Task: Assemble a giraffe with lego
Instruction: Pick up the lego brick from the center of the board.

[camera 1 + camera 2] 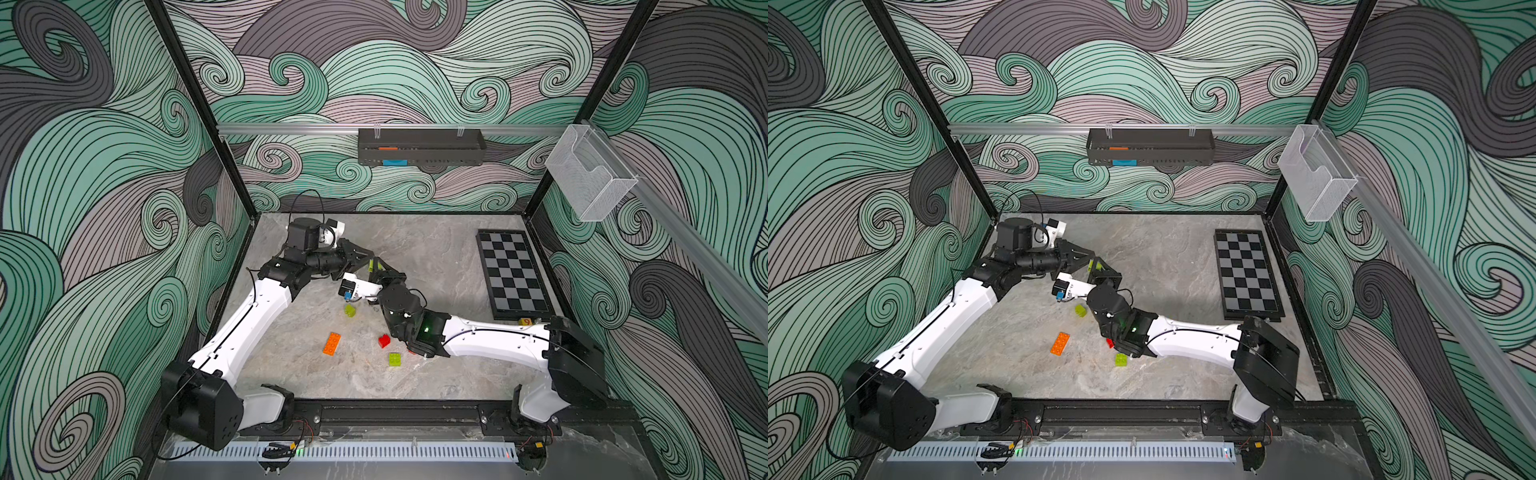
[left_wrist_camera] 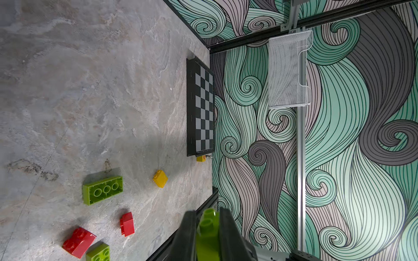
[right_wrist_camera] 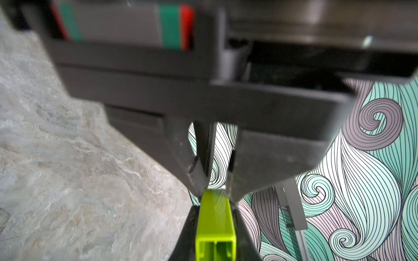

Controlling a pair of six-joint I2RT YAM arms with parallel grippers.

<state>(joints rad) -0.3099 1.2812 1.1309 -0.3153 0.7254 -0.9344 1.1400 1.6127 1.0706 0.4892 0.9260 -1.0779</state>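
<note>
Above the table's middle my two grippers meet on lime green lego. My left gripper (image 1: 368,266) (image 2: 207,218) is shut on a lime brick (image 2: 207,235) whose studs point away from the wrist. My right gripper (image 1: 377,267) (image 3: 214,210) is shut on a lime brick (image 3: 214,217), hollow side towards its camera, with the far end touching the left fingers (image 3: 203,158). I cannot tell whether this is one brick or two. Loose on the table lie an orange brick (image 1: 331,343), lime bricks (image 1: 350,310) (image 1: 395,359) (image 2: 103,189), red bricks (image 1: 384,341) (image 2: 127,223) and a yellow brick (image 2: 160,178). The giraffe is out of view.
A chequered board (image 1: 513,272) lies at the right edge with a small yellow numbered cube (image 1: 525,322) at its near end. A black shelf (image 1: 422,147) hangs on the back rail and a mesh basket (image 1: 590,174) on the right rail. My right forearm (image 1: 490,340) covers part of the table.
</note>
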